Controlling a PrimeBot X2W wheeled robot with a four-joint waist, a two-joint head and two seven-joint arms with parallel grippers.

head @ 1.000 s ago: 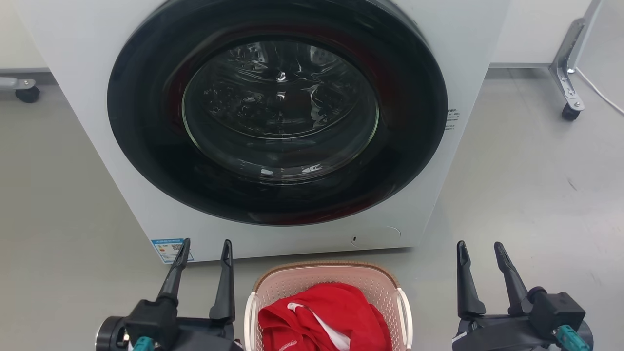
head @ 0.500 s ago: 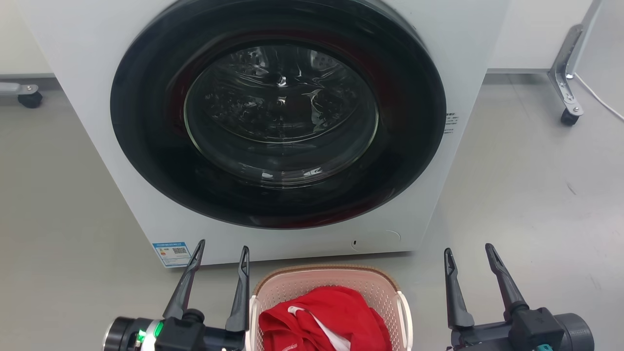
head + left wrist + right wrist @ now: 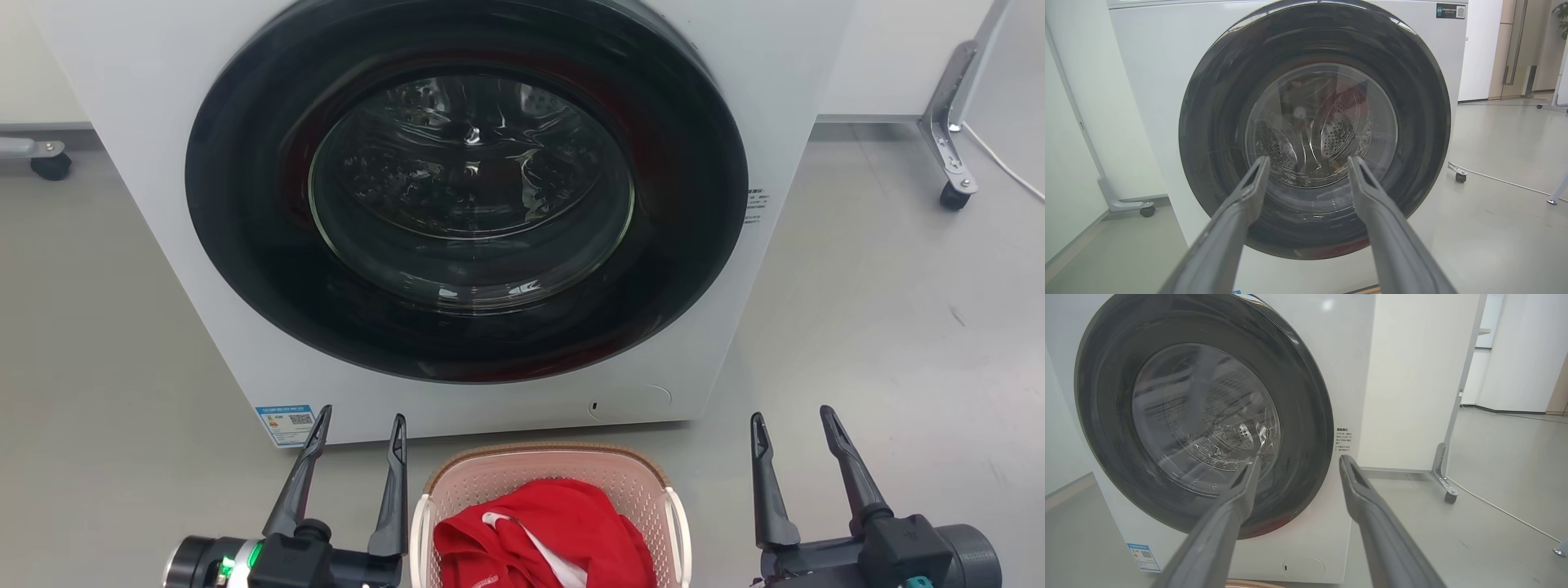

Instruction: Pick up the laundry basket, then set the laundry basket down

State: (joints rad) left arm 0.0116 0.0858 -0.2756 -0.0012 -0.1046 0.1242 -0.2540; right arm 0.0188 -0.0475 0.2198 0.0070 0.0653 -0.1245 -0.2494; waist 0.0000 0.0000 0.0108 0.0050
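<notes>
The laundry basket [image 3: 545, 448], pale pink with a brown rim and white side handles, stands on the floor at the bottom middle of the head view with a red garment [image 3: 543, 531] inside. My left gripper [image 3: 360, 418] is open just left of the basket's left handle, apart from it. Further off on the basket's right, my right gripper [image 3: 792, 416] is open too, a gap of floor between them. A sliver of the basket's rim [image 3: 1367, 290] shows under the open left gripper [image 3: 1308, 161], and another sliver of rim [image 3: 1245, 584] under the open right gripper [image 3: 1300, 459].
A white front-load washer [image 3: 204, 286] with a shut dark round door [image 3: 469, 188] stands directly behind the basket. Caster feet of frames sit at the far right [image 3: 951, 196] and far left [image 3: 49, 163]. A white cable [image 3: 1004, 159] runs along the grey floor.
Since half a second ago the left gripper has drawn slightly left, away from the basket, and the right gripper has shifted slightly right. The basket has not moved.
</notes>
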